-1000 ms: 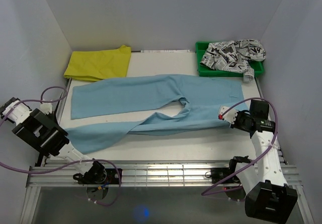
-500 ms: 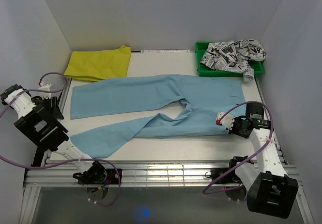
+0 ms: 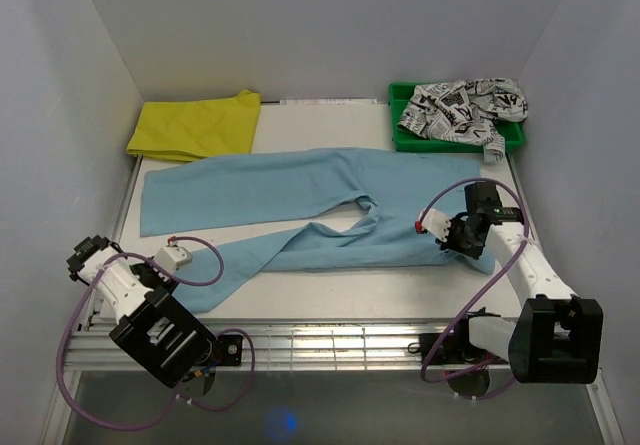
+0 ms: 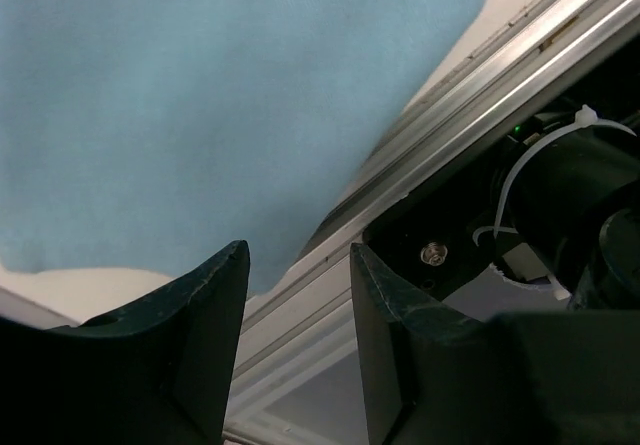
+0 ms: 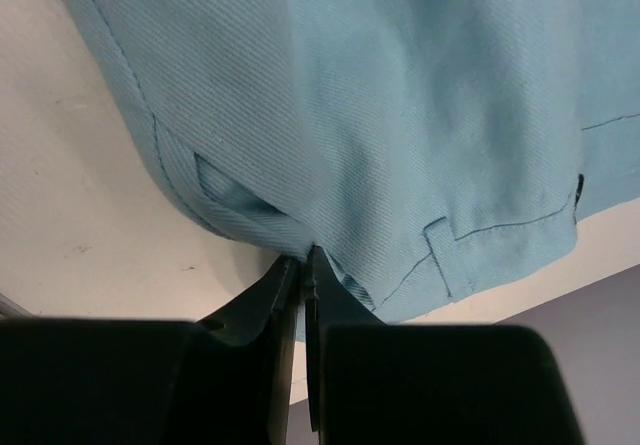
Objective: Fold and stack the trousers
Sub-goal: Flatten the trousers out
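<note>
White walls box in a white table (image 3: 350, 285). On it the trousers (image 3: 300, 190) lie spread out, with the right claw (image 5: 303, 265) clamped on the waistband. The near leg's cuff is just ahead of the left claw (image 4: 297, 265), whose jaws stand apart and empty. Folding looks barely begun. The left claw probably needs to grip that cuff next. Count: one trousers, one yellow garment (image 3: 195, 125), one printed garment (image 3: 465, 100), one green tray (image 3: 440, 146), two claws.

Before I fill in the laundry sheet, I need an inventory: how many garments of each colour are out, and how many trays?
blue trousers: 1
yellow garment: 1
printed garment: 1
green tray: 1
Total: 4
</note>
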Motion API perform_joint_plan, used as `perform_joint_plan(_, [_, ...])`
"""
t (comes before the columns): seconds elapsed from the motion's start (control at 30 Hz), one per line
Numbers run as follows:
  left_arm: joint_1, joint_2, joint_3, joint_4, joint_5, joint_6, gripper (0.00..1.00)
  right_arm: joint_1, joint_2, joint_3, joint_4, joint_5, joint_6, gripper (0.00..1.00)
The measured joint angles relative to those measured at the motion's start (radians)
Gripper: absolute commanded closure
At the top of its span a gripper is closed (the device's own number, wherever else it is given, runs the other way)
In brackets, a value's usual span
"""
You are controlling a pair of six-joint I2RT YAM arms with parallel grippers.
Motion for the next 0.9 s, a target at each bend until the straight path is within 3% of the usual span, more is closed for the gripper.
perform_joint_plan(0.3, [0.000,-0.059,-0.182,0.178,-0.049,0.092,0.46,0.082,0.111,0.080,0.003,0.021,0.098,0.92])
perform_joint_plan(0.37, [0.000,-0.058,-0.208,0.218,-0.057,0.103,0.58,0.092,0.126,0.084,0.003,0.026,0.109,0.92])
perform_joint_plan(0.4, [0.000,-0.056,-0.221,0.235,-0.060,0.106,0.69,0.095,0.132,0.087,0.005,0.027,0.114,0.92])
perform_joint_plan(0.43, [0.000,-0.056,-0.234,0.249,-0.062,0.108,0.86,0.097,0.136,0.091,0.005,0.030,0.117,0.92])
perform_joint_plan(0.5, [0.000,-0.056,-0.236,0.267,-0.060,0.113,0.98,0.100,0.140,0.100,0.005,0.038,0.121,0.92])
perform_joint_plan(0.57, [0.000,-0.038,-0.214,0.253,-0.052,0.105,1.00,0.101,0.140,0.105,0.007,0.046,0.120,0.92])
perform_joint_plan(0.67, [0.000,0.072,-0.072,0.170,0.005,0.050,1.00,0.101,0.137,0.103,0.014,0.068,0.105,0.92])
perform_joint_plan(0.8, [0.011,0.350,0.317,0.054,0.154,-0.117,1.00,0.098,0.071,0.040,0.047,0.101,0.051,0.92])
perform_joint_plan(0.9, [0.021,0.542,0.545,0.056,0.251,-0.268,1.00,0.080,0.000,-0.031,0.051,0.121,0.001,0.92])
